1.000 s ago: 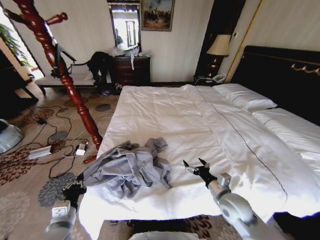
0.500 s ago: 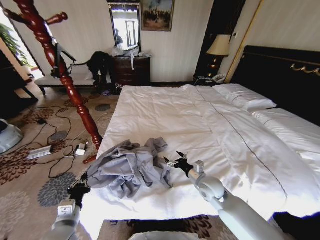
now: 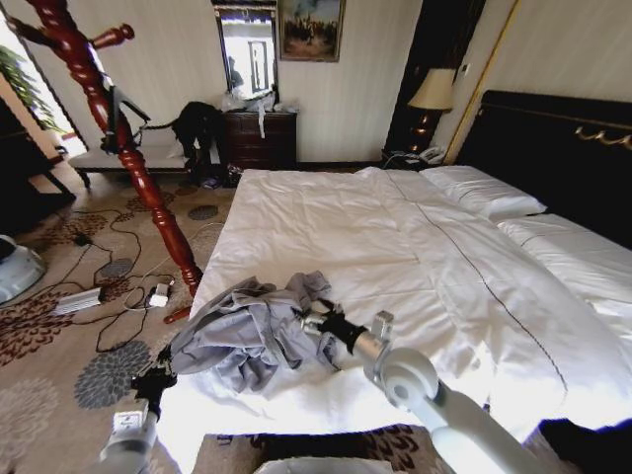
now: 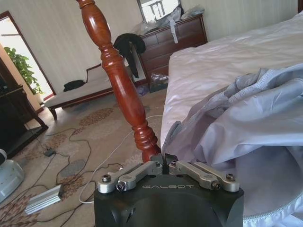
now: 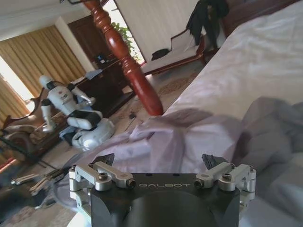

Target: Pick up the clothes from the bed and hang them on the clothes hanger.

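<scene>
The right tool has advanced, spread wide, onto the clothes.

A bedroom, hotel-like in furnishing: wide bed with white duvet, pillows and dark headboard, bedside lamp, dark wooden dresser under a mirror, framed painting, patterned carpet.
</scene>
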Robot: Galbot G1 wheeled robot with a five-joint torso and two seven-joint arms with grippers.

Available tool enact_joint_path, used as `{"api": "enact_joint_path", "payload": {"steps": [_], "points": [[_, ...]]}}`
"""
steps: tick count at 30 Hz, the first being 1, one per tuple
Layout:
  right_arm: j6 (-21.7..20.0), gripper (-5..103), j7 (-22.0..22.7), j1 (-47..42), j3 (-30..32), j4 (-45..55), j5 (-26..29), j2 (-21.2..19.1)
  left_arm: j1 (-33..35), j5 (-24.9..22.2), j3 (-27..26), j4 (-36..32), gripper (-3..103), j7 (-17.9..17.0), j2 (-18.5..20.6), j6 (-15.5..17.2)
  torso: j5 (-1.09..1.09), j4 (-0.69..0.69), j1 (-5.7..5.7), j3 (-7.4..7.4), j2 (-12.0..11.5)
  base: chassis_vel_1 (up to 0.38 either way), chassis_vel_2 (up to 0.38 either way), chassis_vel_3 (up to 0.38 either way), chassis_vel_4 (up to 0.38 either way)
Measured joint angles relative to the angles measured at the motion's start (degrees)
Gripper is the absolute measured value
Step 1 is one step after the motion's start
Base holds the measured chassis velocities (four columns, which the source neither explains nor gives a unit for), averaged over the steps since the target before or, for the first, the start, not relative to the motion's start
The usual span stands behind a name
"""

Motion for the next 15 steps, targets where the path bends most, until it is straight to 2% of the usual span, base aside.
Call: {"api": "enact_joint_path", "payload": {"steps": [6, 10, 15], "points": [[-0.6, 100, -0.27, 1.7, -6.43, -3.67, -1.39, 2.86, 0.44, -0.12, -0.92, -0.36, 0, 0.17, 0.23, -0.16, 0.0, 0.02, 0.0, 0.0, 0.0, 0.0, 0.0, 0.0, 0.0], [-0.28, 100, -1.26, 0.67, -7.23, -7.03, -4.49, 3.58, 0.5, -0.27, -1.21, -0.57, 0, 0.19, 0.23, -0.19, -0.01, 0.01, 0.0, 0.0, 0.0, 0.0, 0.0, 0.0, 0.0], [-0.33, 100, -1.65, -0.02, -7.71, -8.61, -4.86, 4.29, 0.31, -0.13, -0.88, -0.21, 0, 0.21, 0.2, -0.26, -0.01, 0.01, 0.0, 0.0, 0.0, 0.0, 0.0, 0.0, 0.0]]}}
